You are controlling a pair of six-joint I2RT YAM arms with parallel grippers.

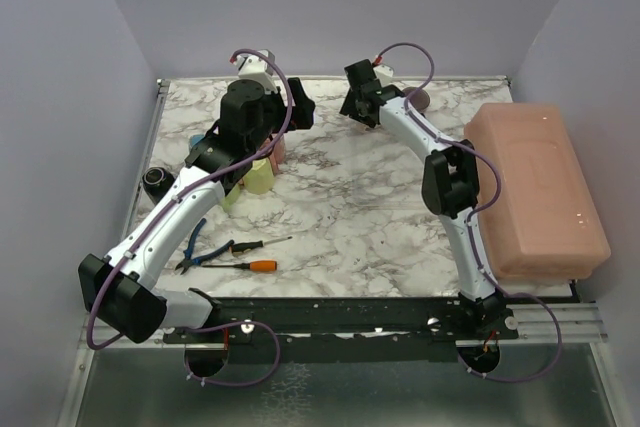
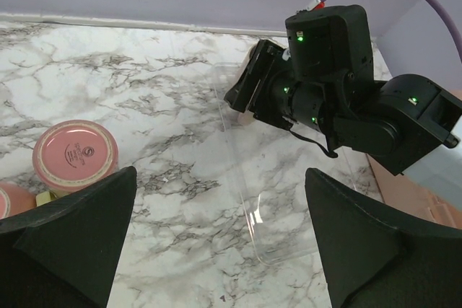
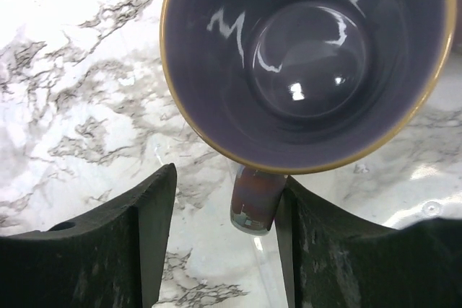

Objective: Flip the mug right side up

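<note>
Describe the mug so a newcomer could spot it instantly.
Find the big pink bin on the table's right. Off its far left corner, at the right claw, is the mug. Unlike the pink cup by the left arm, it's glossy purple inside, yellow-rimmed.

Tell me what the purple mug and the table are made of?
The mug looks like glazed ceramic: its purple inside is glossy with bright reflections. The table looks like marble, white with grey veins, though it may only be printed.
</note>
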